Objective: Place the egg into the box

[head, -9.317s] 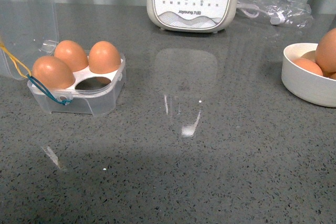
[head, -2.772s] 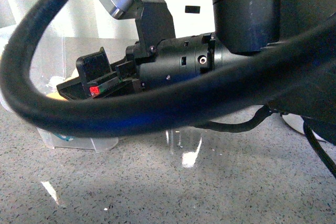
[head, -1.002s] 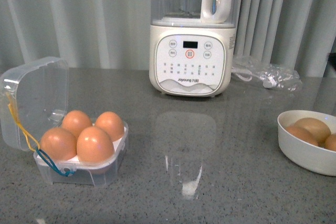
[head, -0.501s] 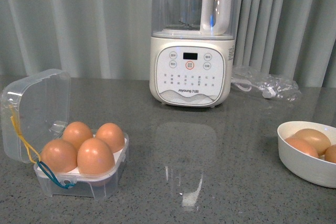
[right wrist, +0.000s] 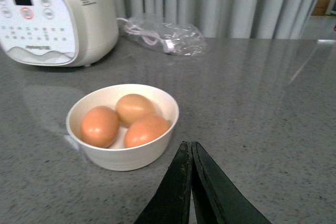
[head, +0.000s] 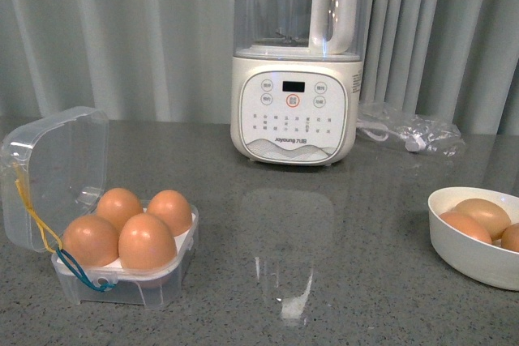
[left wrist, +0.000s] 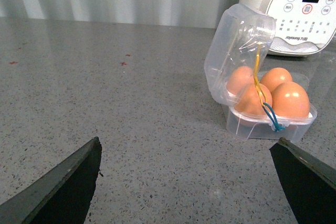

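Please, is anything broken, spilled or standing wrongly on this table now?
Nothing stands out. The box sits flat, its lid open, with four whole eggs in its cells. The white bowl holds three more eggs. No crack or spill shows.

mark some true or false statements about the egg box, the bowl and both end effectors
1. The box holds four eggs. True.
2. The box's lid is closed. False: it stands open.
3. The white bowl holds one egg. False: it holds three.
4. The left end effector is open. True.
5. The right end effector grips an egg. False: it is shut and empty, beside the bowl.
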